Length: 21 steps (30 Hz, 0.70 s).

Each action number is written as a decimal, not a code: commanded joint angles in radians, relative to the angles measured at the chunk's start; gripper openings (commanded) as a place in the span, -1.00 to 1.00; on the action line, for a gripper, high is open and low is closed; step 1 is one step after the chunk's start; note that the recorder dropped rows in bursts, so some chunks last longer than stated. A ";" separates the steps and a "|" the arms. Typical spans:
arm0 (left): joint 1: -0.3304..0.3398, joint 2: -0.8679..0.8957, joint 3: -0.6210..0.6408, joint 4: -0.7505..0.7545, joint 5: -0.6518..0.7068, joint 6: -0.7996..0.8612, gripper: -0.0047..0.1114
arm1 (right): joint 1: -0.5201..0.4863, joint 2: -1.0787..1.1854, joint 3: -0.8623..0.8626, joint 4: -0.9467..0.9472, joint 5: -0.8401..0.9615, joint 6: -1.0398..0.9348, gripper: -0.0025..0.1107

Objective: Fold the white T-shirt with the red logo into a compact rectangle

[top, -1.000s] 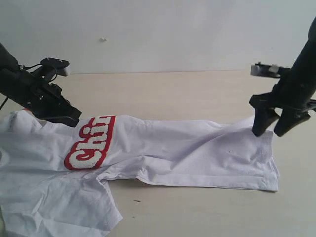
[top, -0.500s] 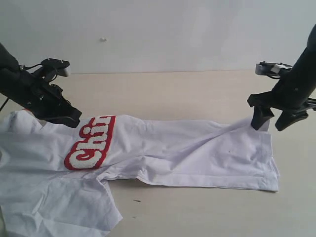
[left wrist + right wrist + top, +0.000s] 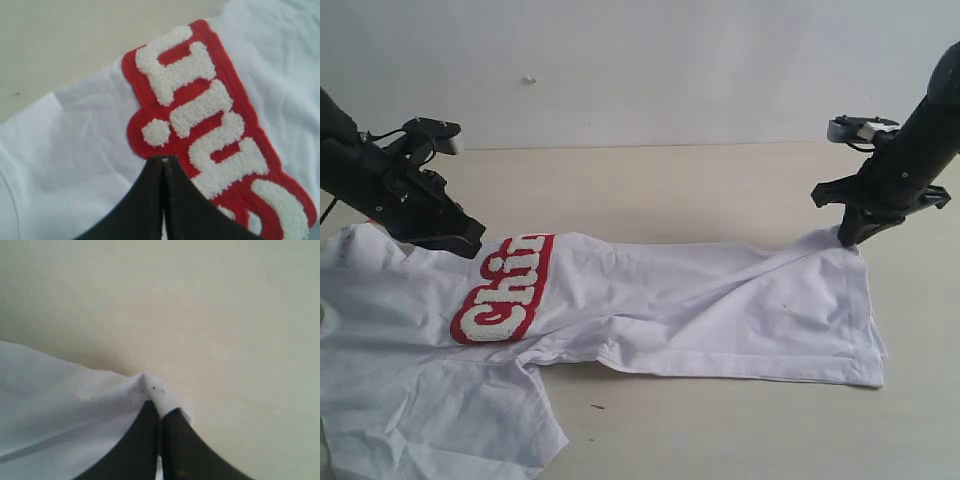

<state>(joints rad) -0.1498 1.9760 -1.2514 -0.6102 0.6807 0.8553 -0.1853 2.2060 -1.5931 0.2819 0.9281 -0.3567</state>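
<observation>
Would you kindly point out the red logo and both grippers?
the red logo point(image 3: 503, 290): exterior view, strip's middle.
the left gripper point(image 3: 162, 160): left wrist view, shut fingertips.
the right gripper point(image 3: 160, 407): right wrist view, fingertips pinching the white T-shirt point(image 3: 60, 405).

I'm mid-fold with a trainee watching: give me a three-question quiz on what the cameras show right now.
1. True or false: the right arm has its jaws open above the T-shirt.
2. What colour borders the letters of the logo? A blue, B red, C green.
3. Which arm is nearer the logo?
Key: 1 false, the jaws are shut on the T-shirt's corner. 2 B. 3 the left arm.
</observation>
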 commanded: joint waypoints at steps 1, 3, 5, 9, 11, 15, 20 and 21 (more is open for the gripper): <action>-0.003 -0.010 -0.005 -0.011 -0.010 0.001 -0.92 | -0.001 -0.040 -0.042 -0.012 -0.009 -0.045 -0.95; -0.003 -0.010 -0.005 -0.011 -0.017 0.003 -0.92 | -0.001 -0.061 -0.043 -0.012 -0.038 -0.045 -0.95; -0.003 -0.010 -0.005 -0.011 -0.017 0.003 -0.92 | -0.001 -0.074 -0.043 -0.012 -0.057 -0.045 -0.95; -0.003 -0.010 -0.005 -0.011 -0.017 0.003 -0.92 | -0.001 -0.077 -0.043 -0.012 -0.067 -0.045 -0.90; -0.003 -0.010 -0.005 -0.011 -0.017 0.003 -0.92 | -0.001 -0.077 -0.043 0.014 -0.067 -0.063 -0.76; -0.003 -0.010 -0.005 -0.011 -0.013 0.003 -0.92 | -0.001 -0.077 -0.043 0.043 -0.061 -0.069 -0.36; -0.003 -0.010 -0.005 -0.011 -0.011 0.006 -0.92 | -0.001 -0.100 -0.043 0.041 -0.061 -0.046 -0.22; -0.003 -0.010 -0.005 -0.011 -0.011 0.008 -0.92 | -0.001 -0.106 -0.043 0.052 -0.055 -0.043 -0.28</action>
<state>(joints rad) -0.1498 1.9760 -1.2514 -0.6122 0.6724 0.8553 -0.1853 2.1319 -1.6294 0.3182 0.8713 -0.4076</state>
